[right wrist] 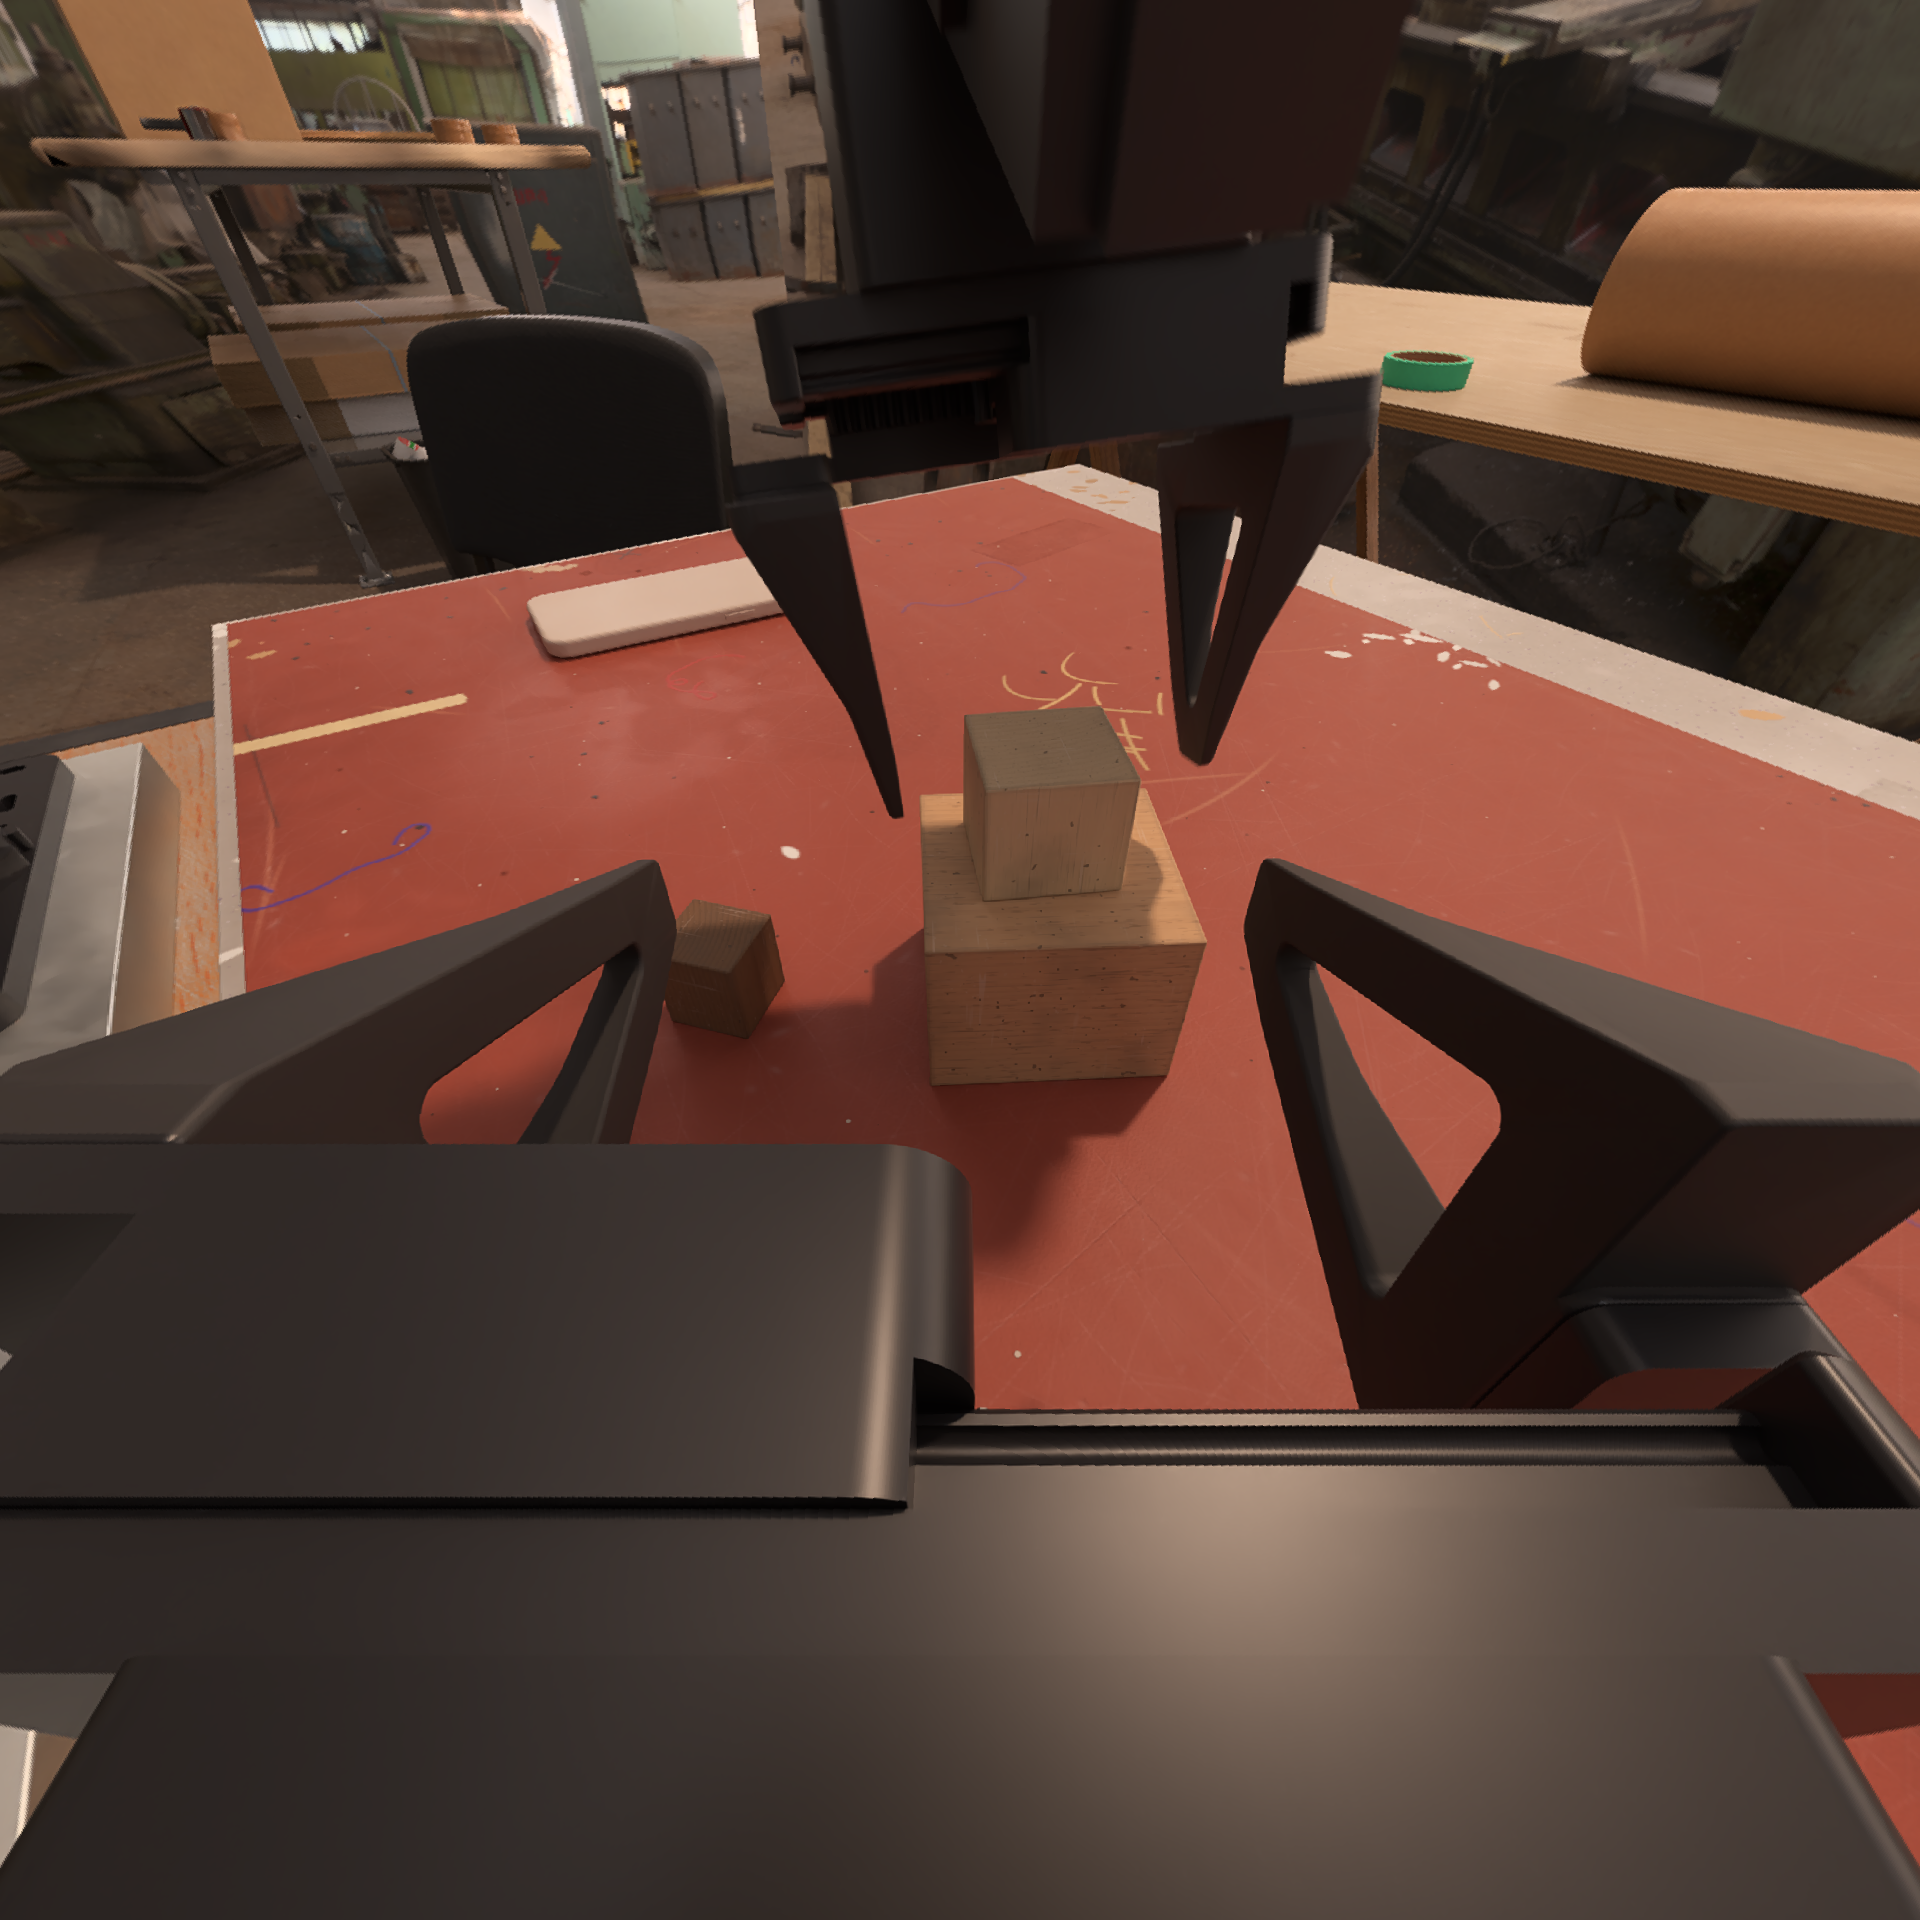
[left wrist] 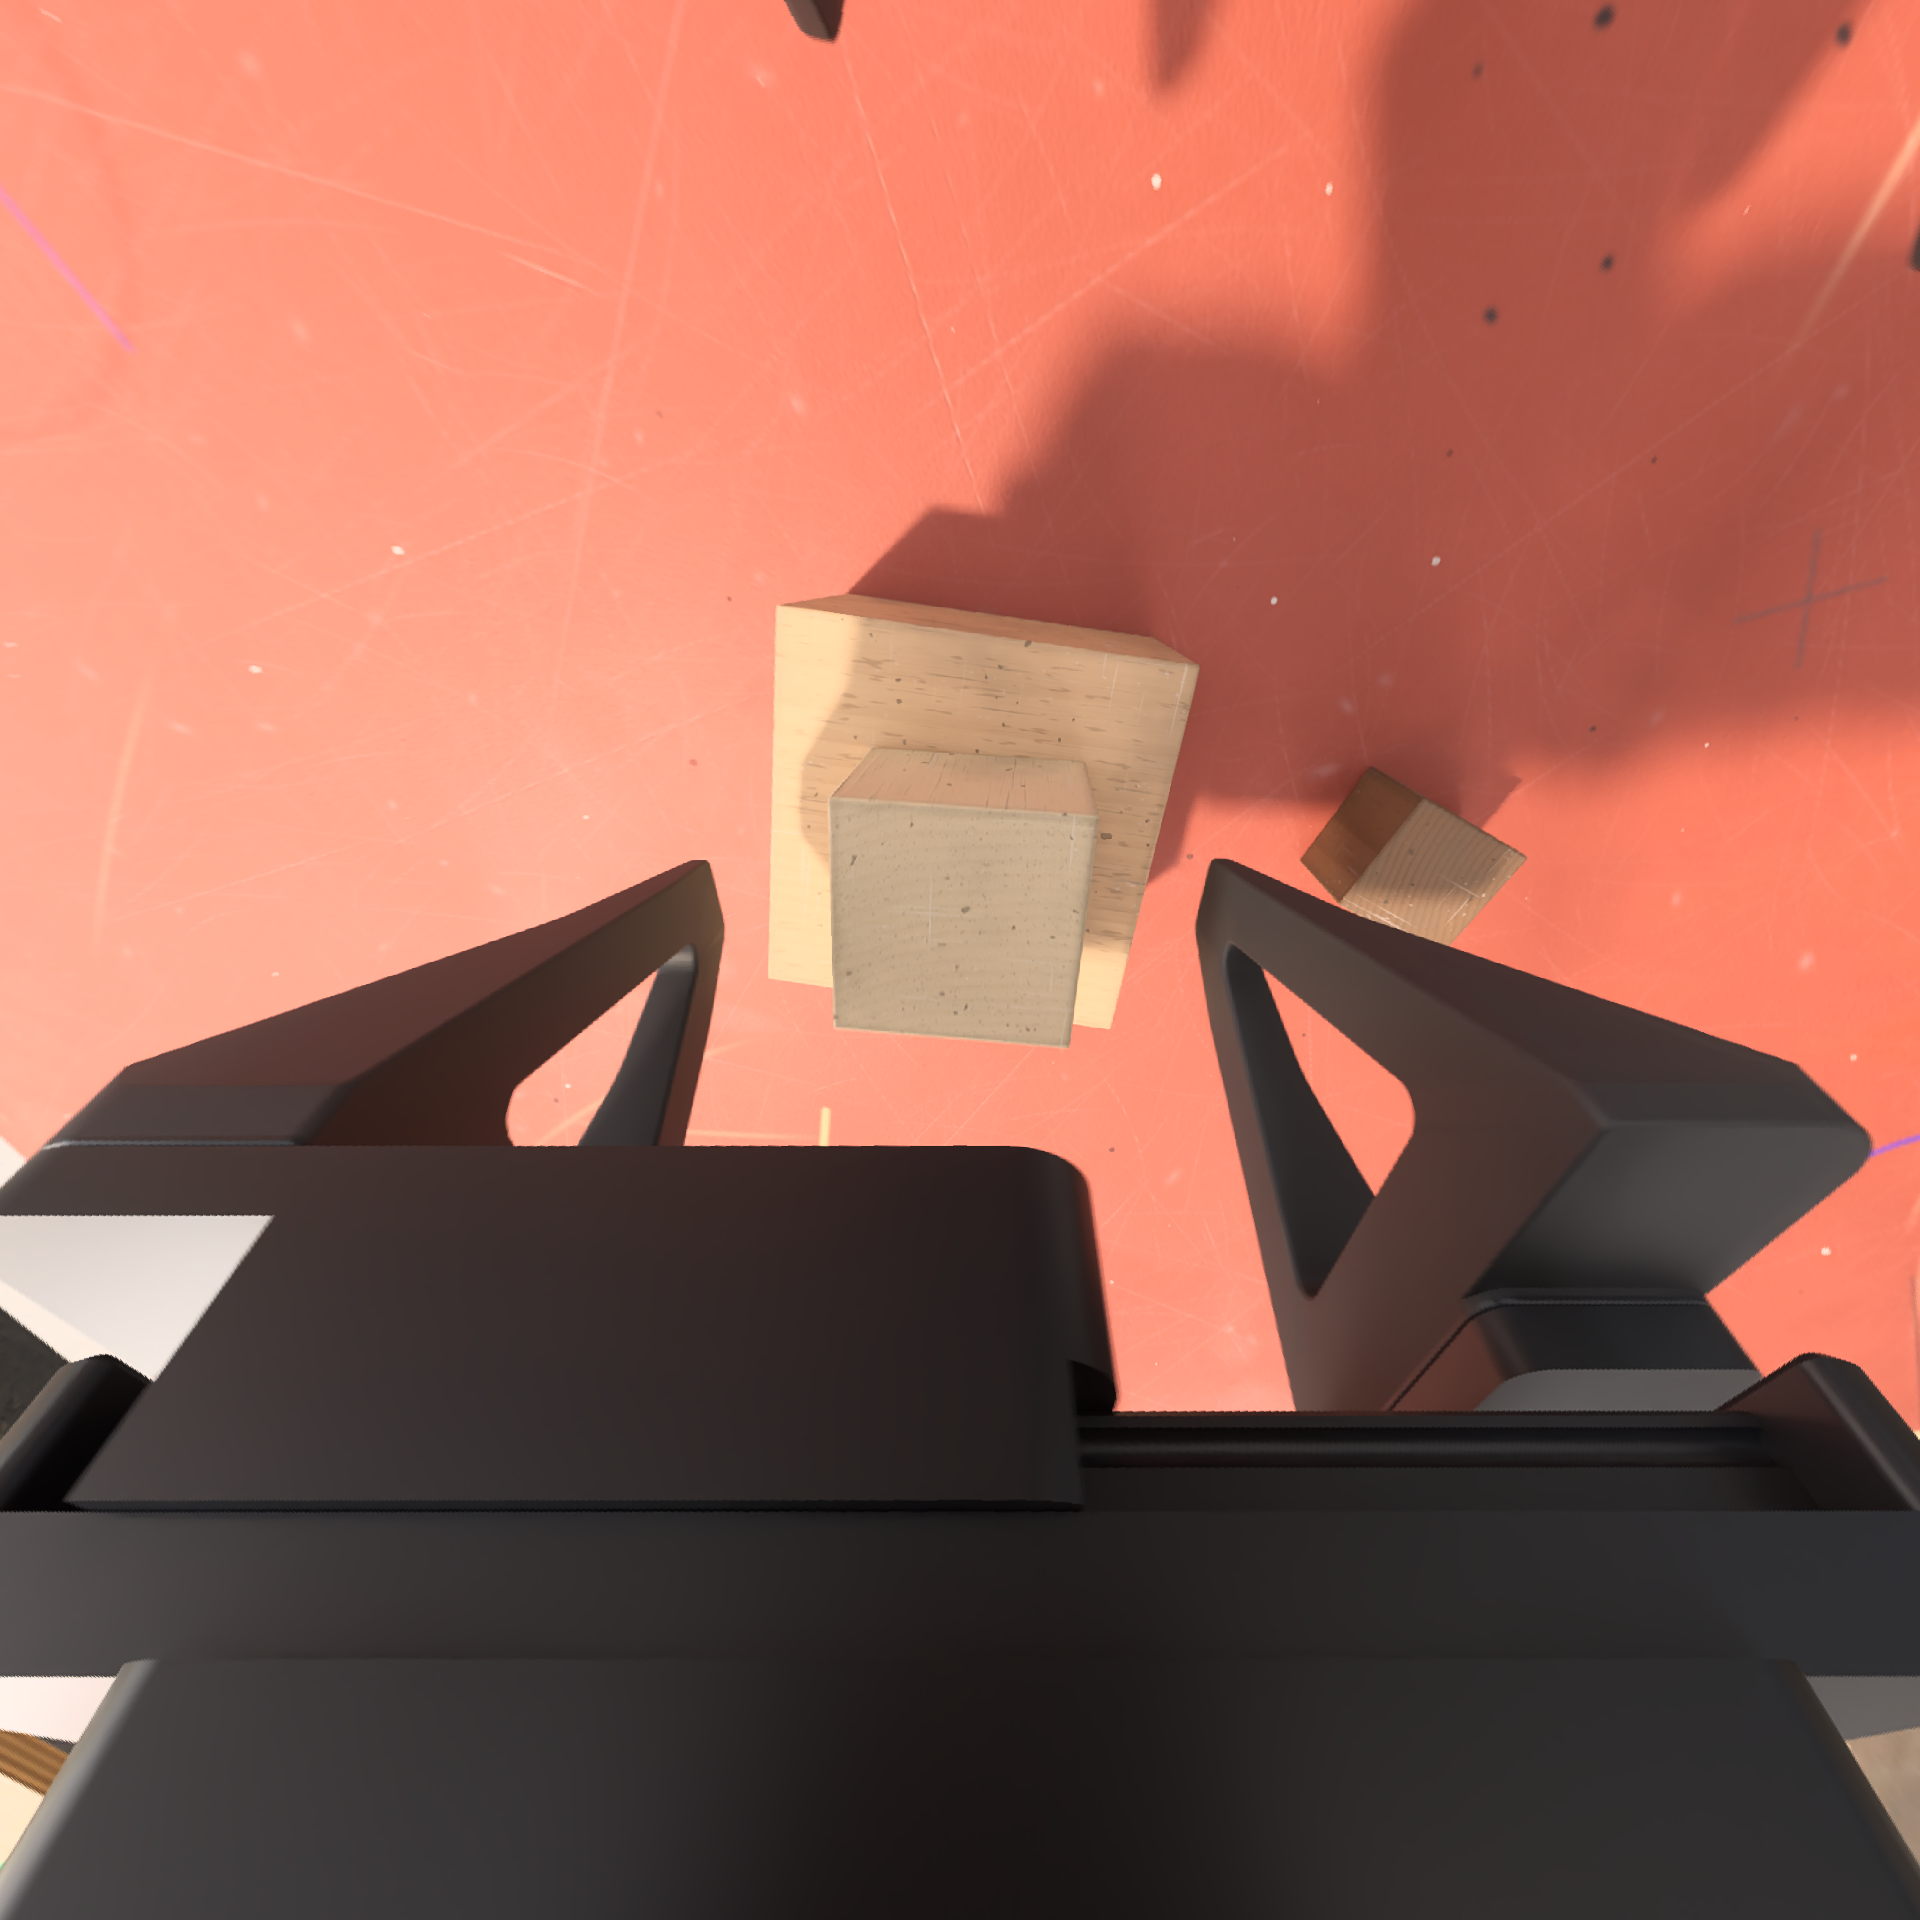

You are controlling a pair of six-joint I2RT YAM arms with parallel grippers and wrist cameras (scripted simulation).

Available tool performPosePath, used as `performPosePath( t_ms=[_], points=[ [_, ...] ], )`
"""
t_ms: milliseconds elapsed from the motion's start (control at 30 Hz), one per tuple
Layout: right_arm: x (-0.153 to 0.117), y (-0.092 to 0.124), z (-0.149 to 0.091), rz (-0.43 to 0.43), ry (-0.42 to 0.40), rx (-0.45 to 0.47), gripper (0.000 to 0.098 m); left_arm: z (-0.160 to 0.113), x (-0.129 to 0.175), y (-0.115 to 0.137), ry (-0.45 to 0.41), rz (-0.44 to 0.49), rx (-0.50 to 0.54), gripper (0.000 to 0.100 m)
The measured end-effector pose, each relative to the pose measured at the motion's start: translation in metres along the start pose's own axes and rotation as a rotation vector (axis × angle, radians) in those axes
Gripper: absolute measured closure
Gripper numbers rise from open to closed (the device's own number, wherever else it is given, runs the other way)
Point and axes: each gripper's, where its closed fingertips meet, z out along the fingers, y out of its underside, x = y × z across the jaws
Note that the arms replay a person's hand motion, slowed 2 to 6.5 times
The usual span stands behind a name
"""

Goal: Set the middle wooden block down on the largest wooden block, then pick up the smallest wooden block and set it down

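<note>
The middle wooden block [left wrist: 961, 914] rests on the largest wooden block [left wrist: 997, 696] on the red table [left wrist: 416, 520], towards one corner of its top. My left gripper [left wrist: 958, 871] is open and empty directly above the stack. In the right wrist view the left gripper [right wrist: 1044, 781] hangs with a finger on each side of the middle block [right wrist: 1049, 821], a gap at both sides. The smallest, darker block [left wrist: 1413, 857] lies tilted on the table beside the stack. My right gripper [right wrist: 956, 868] is open and empty, low in front of the largest block [right wrist: 1060, 997], with the smallest block [right wrist: 722, 966] by its left finger.
A flat white slab [right wrist: 644, 618] and a pale strip [right wrist: 348, 722] lie on the far part of the table. The table's left edge [right wrist: 220, 790] borders a grey device [right wrist: 62, 883]. A black chair [right wrist: 561, 436] and a wooden bench with a green tape roll [right wrist: 1427, 369] stand beyond.
</note>
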Motion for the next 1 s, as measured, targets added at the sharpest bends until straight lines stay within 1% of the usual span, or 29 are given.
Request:
performPosePath(
  t_ms=[167,333,500,633,767,867,1000],
  points=[
    [0.0,0.0,0.0,0.003,0.0,0.002,0.0039,-0.017,-0.001,-0.002,-0.104,-0.004,0.11,0.008],
    [0.0,0.001,0.0,0.004,-0.001,-0.003,0.0039,-0.035,0.003,0.001,-0.194,-0.021,0.222,0.006],
    [0.0,0.002,0.0,0.006,-0.001,-0.007,0.0039,-0.047,0.017,0.009,-0.226,-0.057,0.31,0.006],
    [0.0,0.003,0.0,0.007,-0.002,-0.011,0.0039,-0.05,0.039,0.012,-0.2,-0.044,0.366,0.008],
    [0.0,0.004,0.0,0.007,-0.003,-0.019,0.0039,-0.047,0.071,0.013,-0.118,0.007,0.395,0.018],
    [0.0,0.004,0.0,0.005,-0.003,-0.022,0.0039,-0.038,0.092,0.015,-0.056,0.051,0.384,0.023],
    [0.0,0.005,0.0,0.004,-0.003,-0.024,0.0039,-0.02,0.113,0.019,0.002,0.105,0.333,0.028]
  ],
)
